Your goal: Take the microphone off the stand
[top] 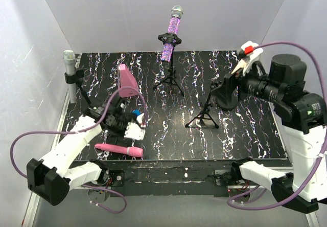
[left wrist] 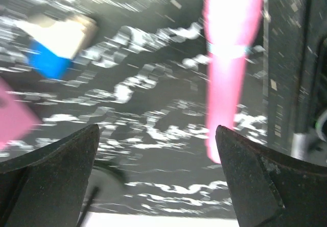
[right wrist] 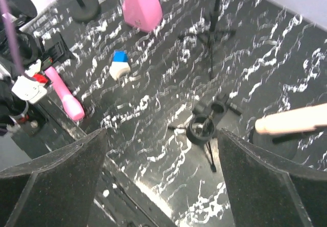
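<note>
At the near edge of the table (top: 255, 130) the pink microphone (top: 118, 149) (left wrist: 230, 73) (right wrist: 64, 94) lies flat, clear of any stand, its long axis running left to right along that edge. Just beyond it we see the left gripper (top: 132, 129) (left wrist: 158, 160), fingers spread wide and empty. In its wrist view the microphone passes beside one finger, not between the pair. Farther in, the tripod stand (top: 204, 112) (right wrist: 202, 130) shows a vacant clip, so we judge the removal done. The right gripper (top: 246, 57) (right wrist: 161, 165), likewise spread and empty, is well apart, so the left arm is nearer. Farthest, a purple microphone (top: 172, 32) sits in its own stand.
</note>
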